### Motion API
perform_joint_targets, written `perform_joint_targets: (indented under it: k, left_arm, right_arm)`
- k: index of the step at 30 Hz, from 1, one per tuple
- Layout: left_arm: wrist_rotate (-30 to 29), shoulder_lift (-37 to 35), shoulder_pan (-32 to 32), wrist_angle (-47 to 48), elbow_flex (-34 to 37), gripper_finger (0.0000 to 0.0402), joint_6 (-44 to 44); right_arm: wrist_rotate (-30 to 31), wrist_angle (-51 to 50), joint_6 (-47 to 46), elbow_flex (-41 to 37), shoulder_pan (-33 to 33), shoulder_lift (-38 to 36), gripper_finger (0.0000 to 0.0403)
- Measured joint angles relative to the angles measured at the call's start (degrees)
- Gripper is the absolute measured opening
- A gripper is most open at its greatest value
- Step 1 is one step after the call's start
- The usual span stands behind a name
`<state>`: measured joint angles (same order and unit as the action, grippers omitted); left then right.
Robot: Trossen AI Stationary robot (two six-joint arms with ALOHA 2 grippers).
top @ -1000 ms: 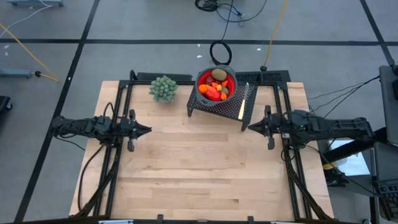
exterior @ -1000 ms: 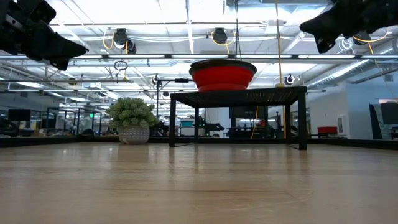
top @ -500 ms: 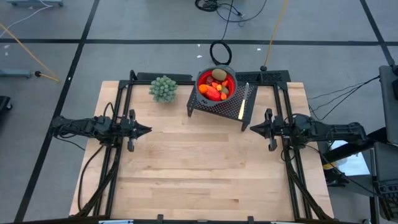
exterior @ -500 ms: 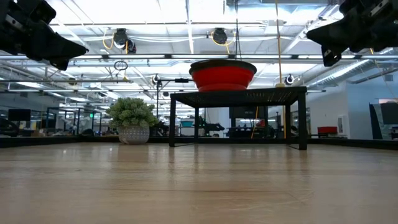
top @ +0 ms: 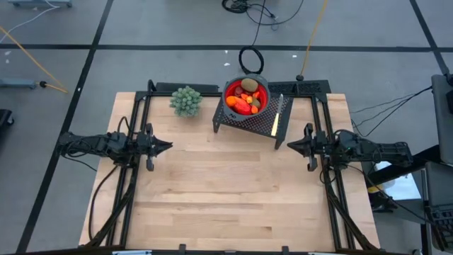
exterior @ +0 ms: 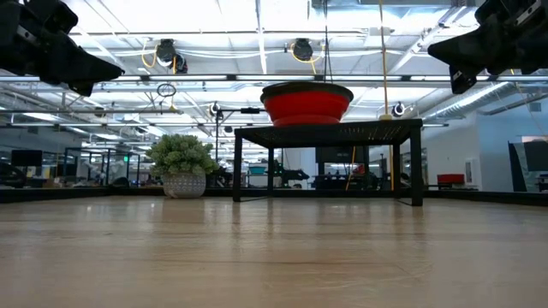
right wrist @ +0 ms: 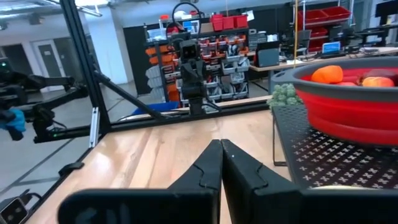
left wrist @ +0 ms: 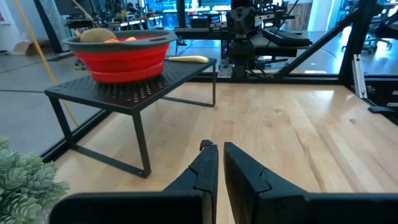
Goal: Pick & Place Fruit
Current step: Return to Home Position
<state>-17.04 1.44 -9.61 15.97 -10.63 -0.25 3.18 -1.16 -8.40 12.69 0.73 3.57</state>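
The fruit (top: pixel 244 100) lies in a red bowl (top: pixel 262 98) on a black mesh stand (top: pixel 265 122) at the table's far side: a red-orange-yellow oblong, a brownish-green oval and small orange bits. The bowl also shows in the low view (exterior: pixel 306 103), the left wrist view (left wrist: pixel 121 55) and the right wrist view (right wrist: pixel 360 112). My left gripper (top: pixel 168 147) is shut and empty above the table's left side. My right gripper (top: pixel 286 146) is shut and empty at the right, near the stand's near right corner.
A pale green knobbly bunch (top: pixel 186 100) stands left of the stand. A slim yellow-handled knife (top: pixel 279 107) lies on the stand's right part. Black frame rails (top: pixel 134 127) run along the table's left and right sides. The table's near half is bare wood (top: pixel 226 198).
My right gripper has drawn back toward the table's right edge, away from the stand, staying shut. The fruit and bowl have not moved.
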Motion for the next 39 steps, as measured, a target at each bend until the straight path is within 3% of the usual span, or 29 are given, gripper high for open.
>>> perform_joint_targets:
  k: [7, 23, 33, 39]
  left_arm:
    - [0.0, 0.0, 0.0, -2.7, 0.0, 0.0026, 0.1]
    - [0.0, 0.0, 0.0, -4.1, 0.0, 0.0026, 2.0]
    - [0.0, 0.0, 0.0, -4.1, 0.0, 0.0026, 2.6]
    - [0.0, 0.0, 0.0, -4.1, 0.0, 0.0026, 3.4]
  right_arm:
    - [0.0, 0.0, -5.5, 0.0, 0.0, 0.0, 0.0000]
    - [4.5, 6.0, -6.7, -0.1, 0.0, 3.5, 0.0000]
    - [6.0, 9.9, -7.4, -7.7, 0.0, 5.3, 0.0000]
    - [5.7, 6.3, -8.4, -8.1, 0.0, 5.2, 0.0000]
